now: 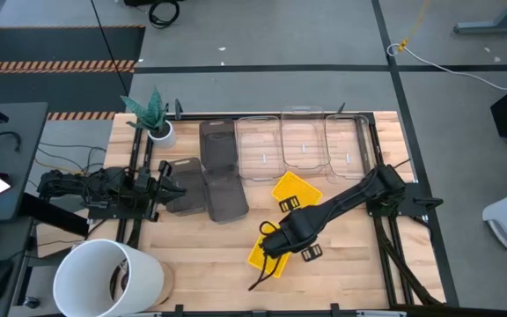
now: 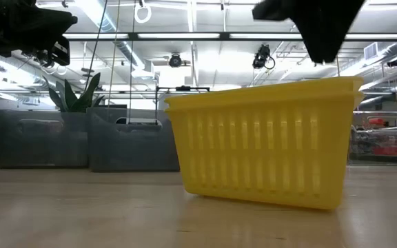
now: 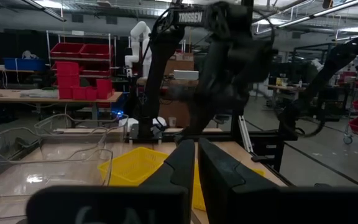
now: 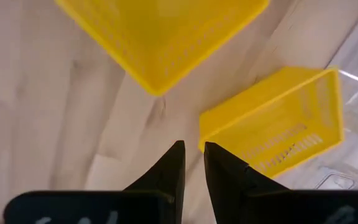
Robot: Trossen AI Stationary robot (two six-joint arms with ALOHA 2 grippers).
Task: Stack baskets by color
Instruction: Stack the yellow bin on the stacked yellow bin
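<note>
The pale wooden plank surface [image 1: 341, 255] at the centre of the high view looks smooth with a soft sheen. The bright yellow ribbed plastic baskets [image 2: 260, 148] look matt, the clear see-through plastic bins [image 1: 302, 145] glossy, and the translucent dark grey plastic bins [image 1: 218, 172] dull.

Both arms are black, made of thick rounded links. The right arm [image 1: 341, 204] has black cables running along it, and one loose cable [image 1: 262, 275] hangs from its wrist. White letters "TROSSEN" [image 3: 191, 17] are printed on one link. The fingers [image 4: 173, 171] are dark, flat and tapered to narrow tips.
</note>
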